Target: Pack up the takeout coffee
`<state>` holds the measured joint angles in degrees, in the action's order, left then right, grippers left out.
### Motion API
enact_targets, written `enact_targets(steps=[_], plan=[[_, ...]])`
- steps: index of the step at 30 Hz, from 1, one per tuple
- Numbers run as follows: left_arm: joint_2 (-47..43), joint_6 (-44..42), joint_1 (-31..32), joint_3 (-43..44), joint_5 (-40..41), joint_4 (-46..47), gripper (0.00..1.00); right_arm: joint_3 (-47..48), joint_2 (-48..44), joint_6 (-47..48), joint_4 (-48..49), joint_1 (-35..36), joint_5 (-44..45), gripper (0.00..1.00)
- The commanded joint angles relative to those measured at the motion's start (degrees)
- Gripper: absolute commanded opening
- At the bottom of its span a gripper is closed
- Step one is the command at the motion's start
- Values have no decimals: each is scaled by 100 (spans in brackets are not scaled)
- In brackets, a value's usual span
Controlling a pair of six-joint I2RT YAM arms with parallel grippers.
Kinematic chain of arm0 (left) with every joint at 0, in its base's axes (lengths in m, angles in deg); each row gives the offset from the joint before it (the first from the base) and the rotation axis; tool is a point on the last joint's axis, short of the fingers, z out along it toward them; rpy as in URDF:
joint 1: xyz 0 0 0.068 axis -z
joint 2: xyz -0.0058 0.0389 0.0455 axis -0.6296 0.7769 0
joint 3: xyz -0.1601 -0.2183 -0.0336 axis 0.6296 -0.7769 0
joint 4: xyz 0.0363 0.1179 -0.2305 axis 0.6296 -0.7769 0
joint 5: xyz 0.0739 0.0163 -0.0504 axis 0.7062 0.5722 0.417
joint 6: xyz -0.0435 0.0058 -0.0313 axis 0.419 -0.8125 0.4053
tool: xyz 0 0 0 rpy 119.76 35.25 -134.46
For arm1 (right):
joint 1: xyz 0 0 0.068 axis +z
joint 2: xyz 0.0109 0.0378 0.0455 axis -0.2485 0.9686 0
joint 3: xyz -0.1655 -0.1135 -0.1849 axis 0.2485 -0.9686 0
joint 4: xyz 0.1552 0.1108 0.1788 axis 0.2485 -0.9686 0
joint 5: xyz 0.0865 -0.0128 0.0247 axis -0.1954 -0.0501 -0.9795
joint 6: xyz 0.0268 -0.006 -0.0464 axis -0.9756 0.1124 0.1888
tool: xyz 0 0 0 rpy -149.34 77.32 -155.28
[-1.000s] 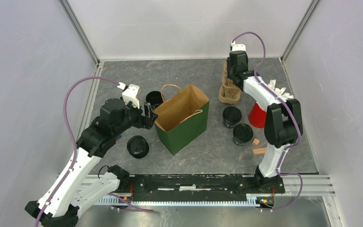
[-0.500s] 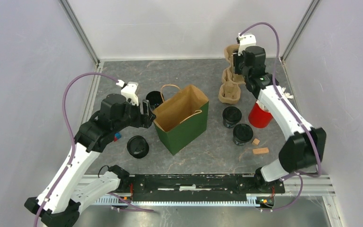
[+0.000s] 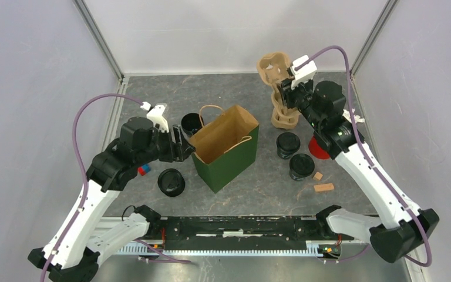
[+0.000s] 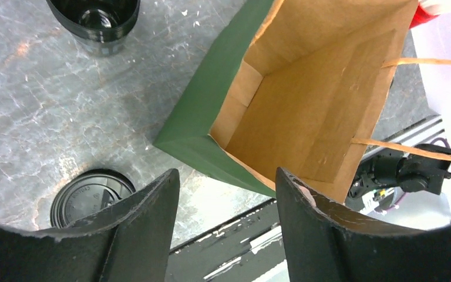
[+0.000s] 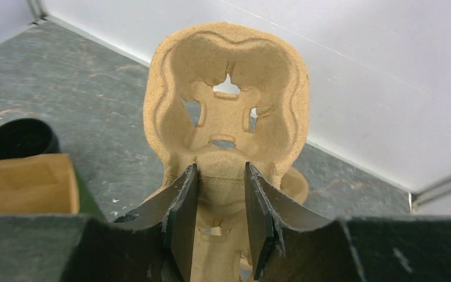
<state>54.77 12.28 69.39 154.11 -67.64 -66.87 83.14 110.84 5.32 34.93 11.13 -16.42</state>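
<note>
Grey table (image 3: 152, 100), open bag (image 3: 226, 147), lidded cups (image 3: 288, 144)

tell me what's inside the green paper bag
Only bare brown paper walls show inside the green paper bag; no cups in the visible part. Its floor near the camera is hidden behind the rim and the left fingers.

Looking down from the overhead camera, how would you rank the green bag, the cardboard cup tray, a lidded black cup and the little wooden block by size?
1. green paper bag
2. pulp cup carrier, though it stands on end, its top nearer the camera
3. lidded black cup
4. wooden block
</note>
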Motion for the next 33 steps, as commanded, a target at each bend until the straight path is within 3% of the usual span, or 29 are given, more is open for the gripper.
enact_targets(steps=[1, 10, 14, 24, 28, 33], plan=[[34, 526, 13, -223, -361, 118, 65, -403, -522, 281, 660, 270, -573, 39], [139, -105, 13, -302, -328, 817, 25, -1409, -1194, 493, 1375, 473, -2069, 39], [238, -479, 13, -267, -450, 1044, 21, -1827, -1500, 478, 1652, 615, -2543, 39], [526, -576, 4, -196, -559, 1529, 24, -2166, -1944, 530, 1474, 1236, -3044, 39], [722, -371, 8, 137, -242, 1199, 35, -2084, -2051, 527, 1470, 1409, -3076, 39], [657, -72, 4, 577, 736, 496, 52, -1851, -1895, 915, 1513, 1474, -3163, 40]])
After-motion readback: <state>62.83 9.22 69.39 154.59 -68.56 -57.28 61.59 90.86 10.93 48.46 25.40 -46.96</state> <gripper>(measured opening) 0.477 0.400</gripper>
